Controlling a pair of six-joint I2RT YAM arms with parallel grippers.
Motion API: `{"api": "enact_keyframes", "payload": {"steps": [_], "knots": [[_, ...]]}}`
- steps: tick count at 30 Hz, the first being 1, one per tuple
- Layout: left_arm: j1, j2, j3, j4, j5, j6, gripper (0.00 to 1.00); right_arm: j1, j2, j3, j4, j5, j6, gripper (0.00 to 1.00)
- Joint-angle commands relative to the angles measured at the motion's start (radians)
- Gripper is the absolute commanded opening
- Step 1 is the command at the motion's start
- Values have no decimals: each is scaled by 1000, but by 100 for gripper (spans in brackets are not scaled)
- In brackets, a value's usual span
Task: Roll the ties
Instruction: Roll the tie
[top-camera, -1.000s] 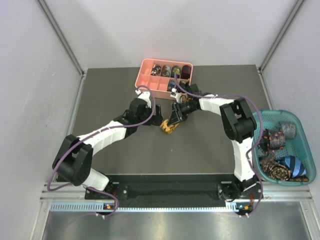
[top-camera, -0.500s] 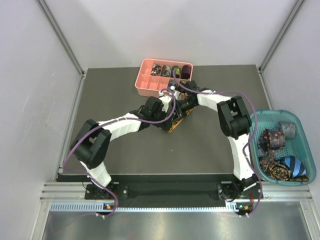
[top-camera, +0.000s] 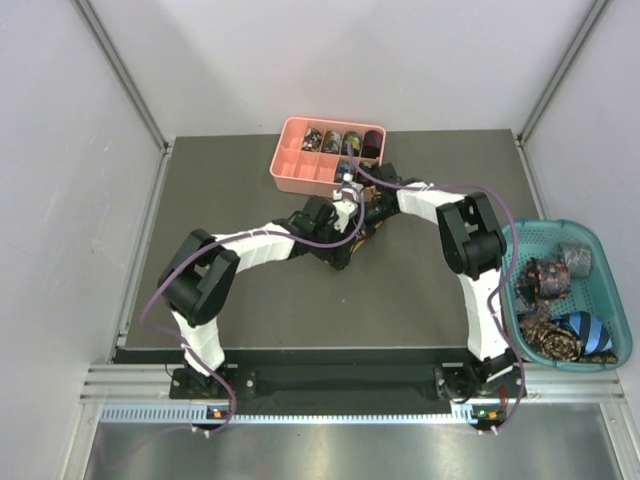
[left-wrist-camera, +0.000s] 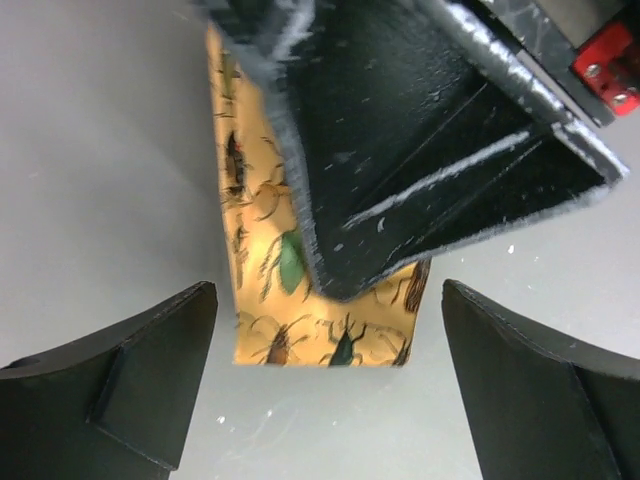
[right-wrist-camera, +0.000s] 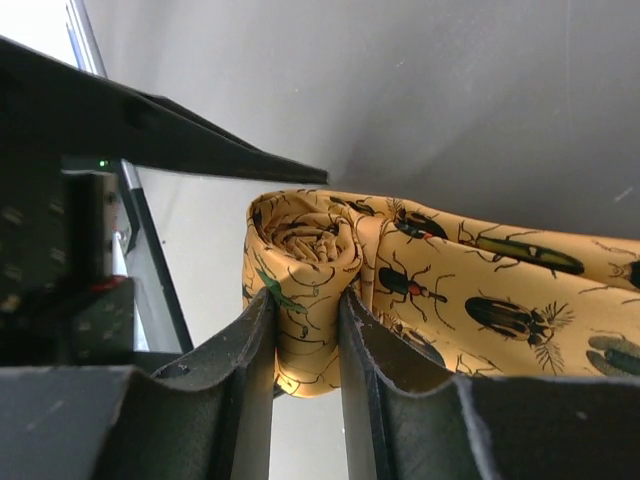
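Note left pincer (left-wrist-camera: 325, 330) spread wide and empty, flanking the coiled end of the yellow beetle-print tie (left-wrist-camera: 250, 250) on the surface (left-wrist-camera: 100, 150), long axis running straight ahead. Note right pincer (right-wrist-camera: 305, 300), nearer, clamped on the coiled end (right-wrist-camera: 305, 245).

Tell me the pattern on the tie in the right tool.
Golden-yellow tie printed with beetles and other insects; the right wrist view shows it best.
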Motion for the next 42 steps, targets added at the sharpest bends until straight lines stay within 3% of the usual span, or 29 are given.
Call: {"api": "enact_keyframes", "payload": {"steps": [1,12,17,19,21,25,29,32,42], "knots": [[-20,33,57,-37,-39,51,95,-10,-4,-62,53,166,-60,11],[-65,103,107,-152,-229,54,67,-17,-44,-100,88,209,-33,37],[-83,133,147,-206,-283,59,62,-16,-64,-129,94,249,-22,46],[-88,139,159,-224,-295,59,61,-14,-71,-137,102,267,-16,40],[-89,139,170,-244,-309,53,61,-16,-58,-131,99,267,-16,26],[-89,123,172,-254,-322,42,63,-16,-33,-114,91,278,-14,23],[-86,119,178,-240,-322,50,87,-11,-22,-117,94,287,18,20],[-88,134,231,-263,-346,50,95,-13,-21,-115,94,293,22,20],[-77,195,353,-313,-148,105,85,-14,-21,-120,110,294,55,19]]}}
